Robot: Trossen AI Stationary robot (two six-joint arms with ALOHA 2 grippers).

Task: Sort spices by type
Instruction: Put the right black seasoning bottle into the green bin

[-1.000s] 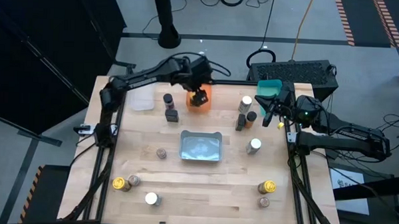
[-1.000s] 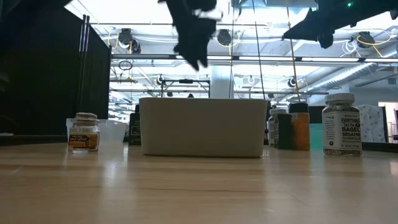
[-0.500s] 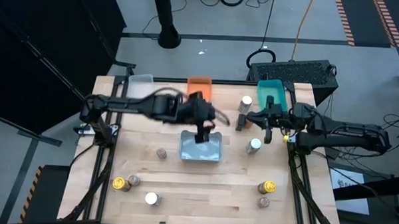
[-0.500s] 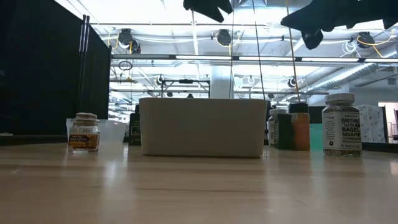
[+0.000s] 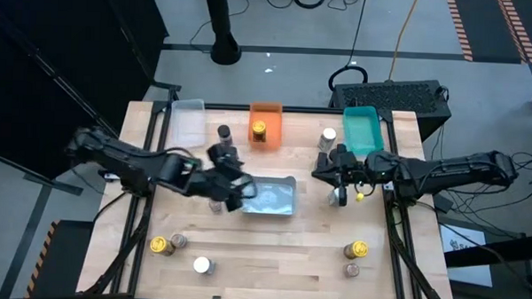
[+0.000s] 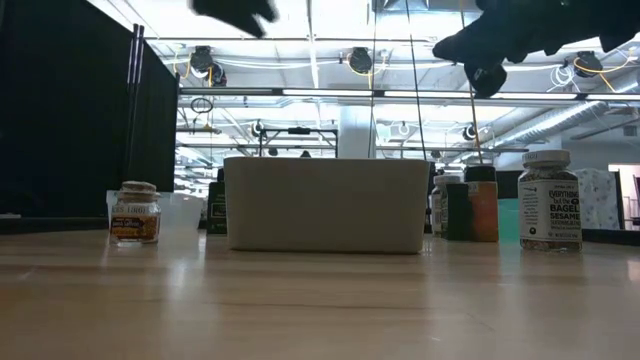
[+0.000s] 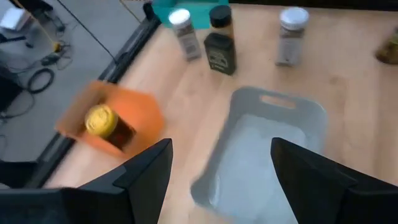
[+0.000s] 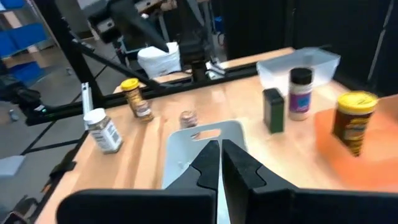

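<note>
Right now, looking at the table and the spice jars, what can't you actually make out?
- Jar labels: too small in the high view; only the white-lidded jar is partly readable in the low view.
- Jars behind the grey bin: hidden in the low view.
- Left claw: motion-blurred in the high view.
- White-lidded jar under the right claw: mostly covered in the high view.

Grey floor [image 5: 341, 28], black curtain [image 6: 60, 110], perhaps strip lights overhead.

Wooden desk [image 5: 272, 243] carrying grey tray [image 5: 273, 197], clear bin [image 5: 189, 122], orange bin [image 5: 265, 114], teal bin [image 5: 362, 131], scattered jars [image 5: 356, 250].
</note>
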